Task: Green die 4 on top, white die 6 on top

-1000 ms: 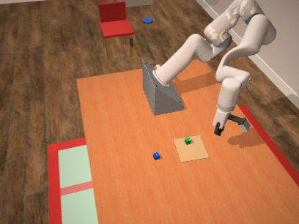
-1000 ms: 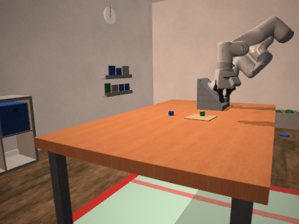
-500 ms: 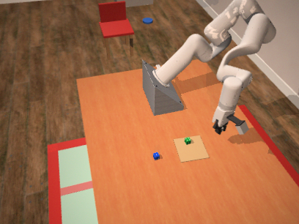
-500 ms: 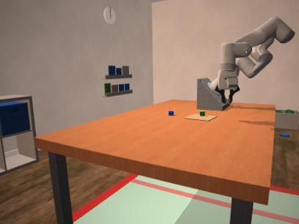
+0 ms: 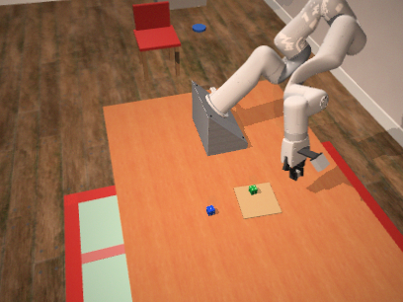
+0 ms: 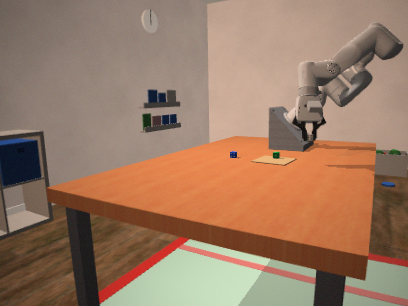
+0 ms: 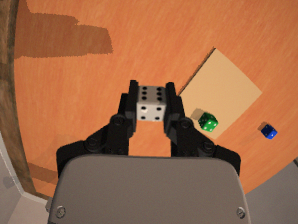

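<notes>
My gripper (image 5: 295, 173) (image 6: 309, 135) (image 7: 151, 92) is shut on the white die (image 7: 152, 103) and holds it in the air above the table, to the right of the tan mat (image 5: 262, 204) (image 6: 280, 161) (image 7: 229, 86). The die's face toward the wrist camera shows four pips. The green die (image 5: 253, 188) (image 6: 275, 155) (image 7: 208, 121) lies flat on the mat near its far edge. The blue die (image 5: 210, 210) (image 6: 233, 155) (image 7: 268, 131) lies on the bare table (image 5: 163, 163) left of the mat.
A grey wedge-shaped arm base (image 5: 217, 125) (image 6: 285, 131) stands at the back of the table. The table's right edge (image 5: 365, 197) runs close behind the gripper. A red chair (image 5: 155, 30) stands on the floor beyond.
</notes>
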You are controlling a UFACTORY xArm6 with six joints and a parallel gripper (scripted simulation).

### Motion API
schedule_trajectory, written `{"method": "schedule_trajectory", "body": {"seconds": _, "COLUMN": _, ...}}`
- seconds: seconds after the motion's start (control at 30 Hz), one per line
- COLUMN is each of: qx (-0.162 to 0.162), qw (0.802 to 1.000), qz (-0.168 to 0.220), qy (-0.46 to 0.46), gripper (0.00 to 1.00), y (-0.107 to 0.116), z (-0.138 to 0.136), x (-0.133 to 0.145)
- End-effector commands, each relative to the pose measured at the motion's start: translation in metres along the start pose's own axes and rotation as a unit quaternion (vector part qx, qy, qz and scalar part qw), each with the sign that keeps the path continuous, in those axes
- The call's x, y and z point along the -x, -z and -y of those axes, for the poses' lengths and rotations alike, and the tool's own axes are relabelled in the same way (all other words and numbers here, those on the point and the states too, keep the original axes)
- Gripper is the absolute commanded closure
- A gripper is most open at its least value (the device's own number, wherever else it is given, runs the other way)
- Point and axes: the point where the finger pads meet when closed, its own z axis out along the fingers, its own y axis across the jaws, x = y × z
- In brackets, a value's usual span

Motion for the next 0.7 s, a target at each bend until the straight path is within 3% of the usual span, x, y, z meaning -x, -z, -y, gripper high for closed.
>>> {"method": "schedule_trajectory", "body": {"seconds": 0.0, "qx": -0.004, "qw": 0.996, "qz": -0.088, "qy": 0.005, "gripper": 0.79, "y": -0.0004, "z": 0.0020, "x": -0.0007}}
{"method": "schedule_trajectory", "body": {"seconds": 0.13, "qx": -0.005, "qw": 0.995, "qz": -0.103, "qy": 0.005, "gripper": 0.79, "y": -0.0005, "z": 0.0023, "x": -0.0004}}
{"method": "schedule_trajectory", "body": {"seconds": 0.2, "qx": -0.004, "qw": 0.988, "qz": -0.151, "qy": 0.004, "gripper": 0.79, "y": -0.0004, "z": 0.0024, "x": 0.0007}}
{"method": "schedule_trajectory", "body": {"seconds": 0.6, "qx": -0.005, "qw": 0.959, "qz": -0.284, "qy": 0.002, "gripper": 0.79, "y": -0.0003, "z": 0.0032, "x": 0.0035}}
{"method": "schedule_trajectory", "body": {"seconds": 0.67, "qx": -0.005, "qw": 0.959, "qz": -0.284, "qy": 0.002, "gripper": 0.79, "y": -0.0003, "z": 0.0032, "x": 0.0035}}
